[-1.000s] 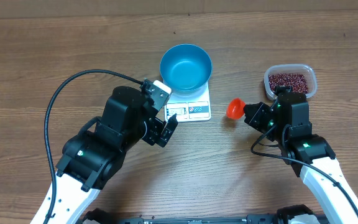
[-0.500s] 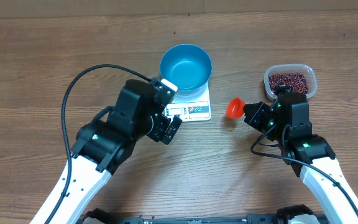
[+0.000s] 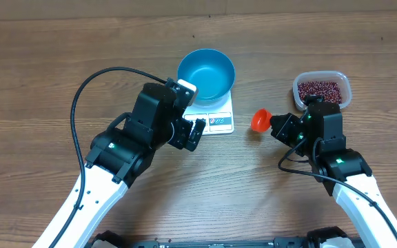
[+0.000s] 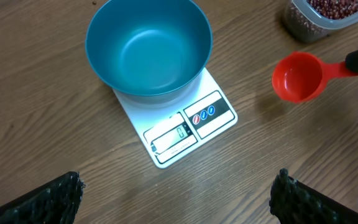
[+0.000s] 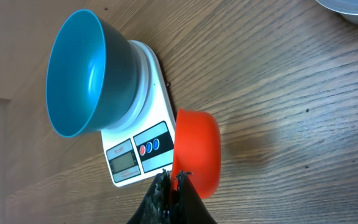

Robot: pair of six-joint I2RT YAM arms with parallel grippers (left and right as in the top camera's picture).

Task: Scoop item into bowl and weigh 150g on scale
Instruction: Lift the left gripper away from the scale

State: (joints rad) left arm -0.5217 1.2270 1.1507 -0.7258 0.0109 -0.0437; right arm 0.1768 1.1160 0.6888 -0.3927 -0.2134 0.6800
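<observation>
The blue bowl (image 3: 206, 74) stands empty on the white scale (image 3: 216, 122), whose display edge faces me. Dark red beans (image 3: 320, 89) fill a clear tub at the right. My right gripper (image 3: 276, 126) is shut on the handle of an empty red scoop (image 3: 260, 120), held between the scale and the tub. In the right wrist view the scoop (image 5: 197, 152) hangs beside the scale (image 5: 138, 152) and bowl (image 5: 82, 81). My left gripper (image 3: 189, 133) is open just left of the scale's near edge, nothing between its fingers (image 4: 50, 200). The left wrist view shows bowl (image 4: 148, 46), scale (image 4: 191, 124) and scoop (image 4: 298, 76).
The clear plastic tub (image 3: 345, 88) sits at the right behind my right arm. A black cable (image 3: 81, 103) loops over the table left of my left arm. A tiny dark speck (image 3: 193, 38) lies beyond the bowl.
My left arm has swung right, bringing its open gripper closer to the scale's near-left corner. The right arm and scoop have not moved.
</observation>
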